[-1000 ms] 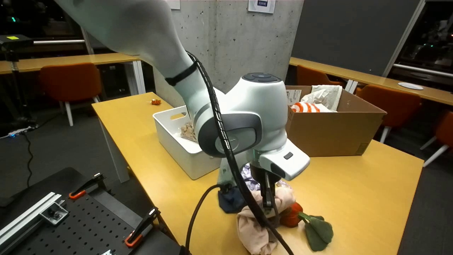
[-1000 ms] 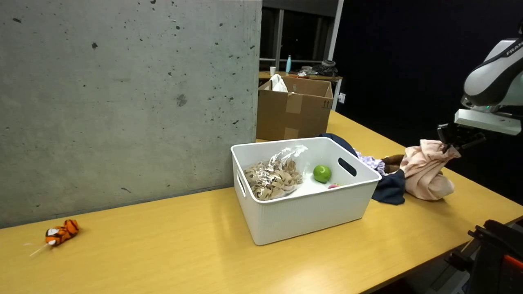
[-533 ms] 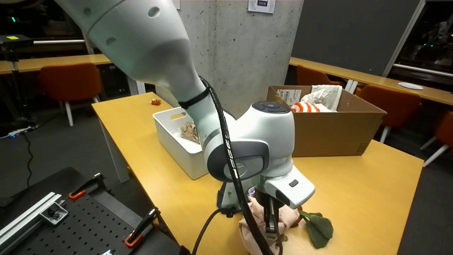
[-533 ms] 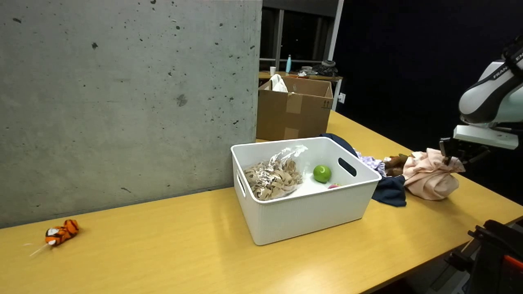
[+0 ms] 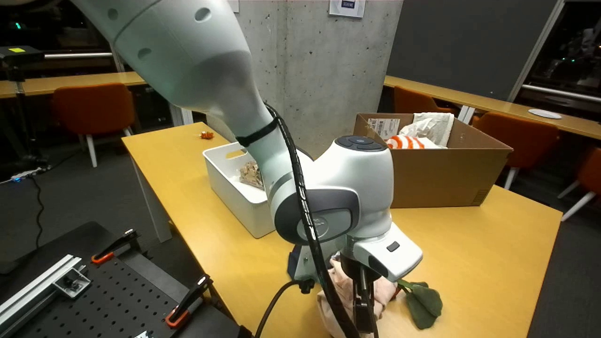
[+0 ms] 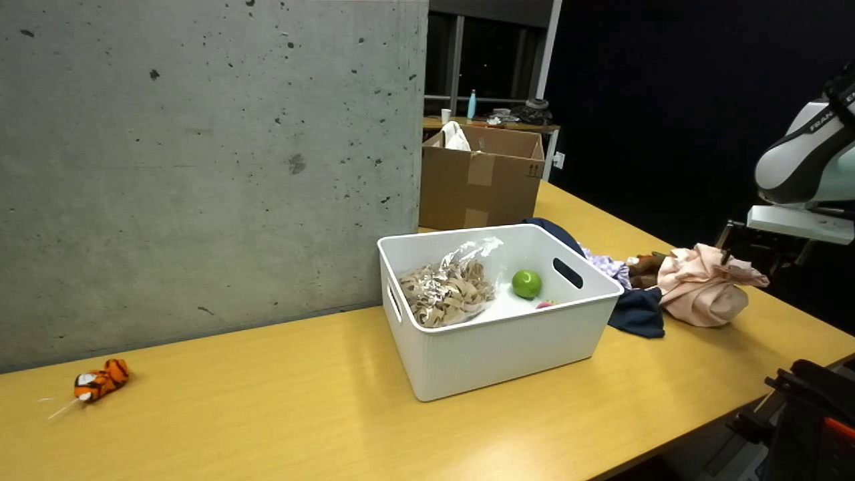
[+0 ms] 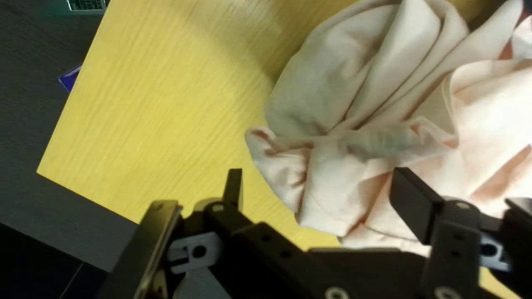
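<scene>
My gripper [image 7: 316, 176] stands open, its two black fingers [image 7: 411, 199] far apart. Pale pink cloth [image 7: 341, 87] lies bunched below and between them; whether a finger still touches it I cannot tell. In an exterior view the gripper [image 6: 751, 260] is low over the bundle of pink cloth [image 6: 701, 290] on the table. Beside the bundle are a dark blue cloth [image 6: 638, 312], a lilac patterned cloth [image 6: 609, 268] and a brown thing [image 6: 644, 272]. A green leaf-shaped piece [image 5: 423, 305] sticks out past the pink cloth, which hides much of what it joins.
A white bin [image 6: 507, 361] holds a clear bag of paper strips [image 6: 447, 294] and a green round fruit [image 6: 526, 284]. A cardboard box [image 5: 441, 180] with cloth inside stands behind. An orange striped toy [image 6: 100, 382] lies far off. A black perforated board [image 5: 117, 291] with clamps adjoins the table.
The gripper came down with the pink cloth between its fingers, then its jaws spread. The cloth's gathered top has sunk and loosened. The arm moved little over the last half second.
</scene>
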`<action>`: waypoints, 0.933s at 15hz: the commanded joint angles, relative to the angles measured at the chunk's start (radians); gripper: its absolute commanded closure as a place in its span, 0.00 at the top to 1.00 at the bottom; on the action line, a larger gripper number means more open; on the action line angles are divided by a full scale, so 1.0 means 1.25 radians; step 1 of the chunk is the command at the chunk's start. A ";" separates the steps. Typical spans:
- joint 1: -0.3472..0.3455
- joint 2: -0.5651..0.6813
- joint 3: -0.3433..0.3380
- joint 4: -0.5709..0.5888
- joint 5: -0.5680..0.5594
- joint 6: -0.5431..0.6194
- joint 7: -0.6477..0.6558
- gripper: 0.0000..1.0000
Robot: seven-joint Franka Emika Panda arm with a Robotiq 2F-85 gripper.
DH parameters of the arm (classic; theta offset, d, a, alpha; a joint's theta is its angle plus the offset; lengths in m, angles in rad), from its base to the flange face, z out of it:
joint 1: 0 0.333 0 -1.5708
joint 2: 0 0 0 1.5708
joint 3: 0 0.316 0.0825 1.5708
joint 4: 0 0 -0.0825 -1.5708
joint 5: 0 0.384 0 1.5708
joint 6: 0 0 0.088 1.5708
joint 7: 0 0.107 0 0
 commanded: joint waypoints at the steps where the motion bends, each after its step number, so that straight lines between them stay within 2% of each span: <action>1: 0.023 -0.106 -0.044 -0.092 -0.030 0.018 -0.004 1.00; 4: 0.020 -0.179 -0.023 -0.133 -0.028 0.022 -0.029 1.00; 9: 0.012 -0.237 0.079 -0.181 -0.015 0.123 -0.152 1.00; 11: -0.027 -0.219 0.155 -0.165 0.028 0.183 -0.228 1.00; 14: -0.100 -0.168 0.265 -0.121 0.093 0.178 -0.324 1.00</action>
